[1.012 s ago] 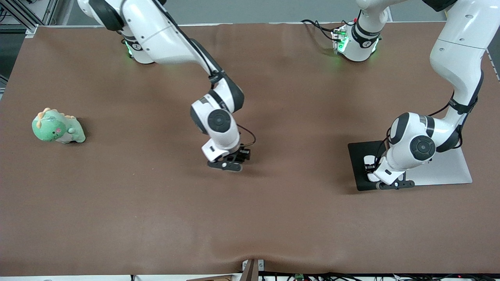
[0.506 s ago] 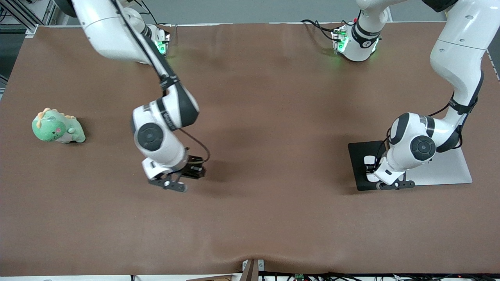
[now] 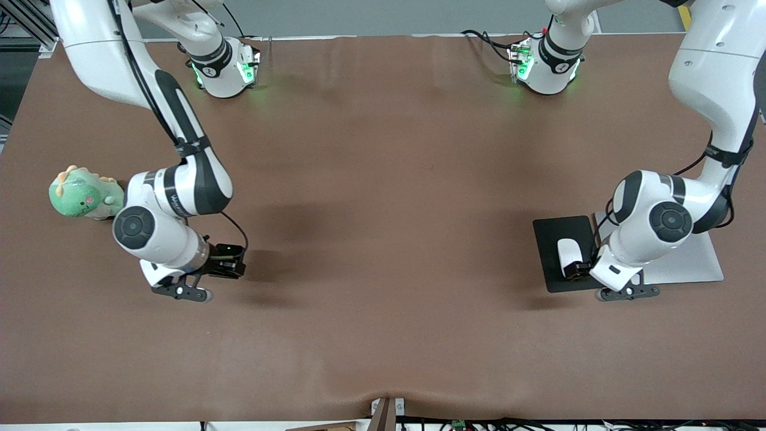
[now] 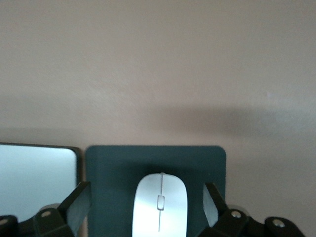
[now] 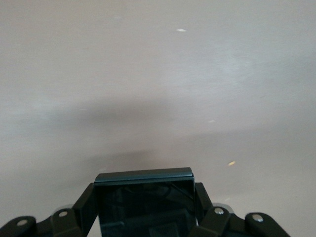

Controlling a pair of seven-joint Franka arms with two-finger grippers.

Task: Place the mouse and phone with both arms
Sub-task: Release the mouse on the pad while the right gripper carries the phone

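The white mouse [image 3: 567, 251] lies on the dark-grey pad [image 3: 553, 233] toward the left arm's end of the table. My left gripper [image 3: 579, 270] is low over the mouse's end nearer the front camera. In the left wrist view the gripper [image 4: 146, 191] is open, its fingers [image 4: 76, 205] either side of the mouse [image 4: 160, 205] and apart from it. My right gripper [image 3: 226, 263] is shut on the black phone [image 5: 145, 207] and holds it a little above the bare brown table toward the right arm's end.
A green dinosaur toy [image 3: 84, 194] lies on the table beside the right arm's wrist. A flat silver slab [image 3: 688, 260] lies against the dark pad, under the left arm; it also shows in the left wrist view [image 4: 37, 177].
My right arm has swung with the phone from the table's middle toward the right arm's end, near the dinosaur. My left hand has shifted a little but is still over the mouse, which lies on the pad.
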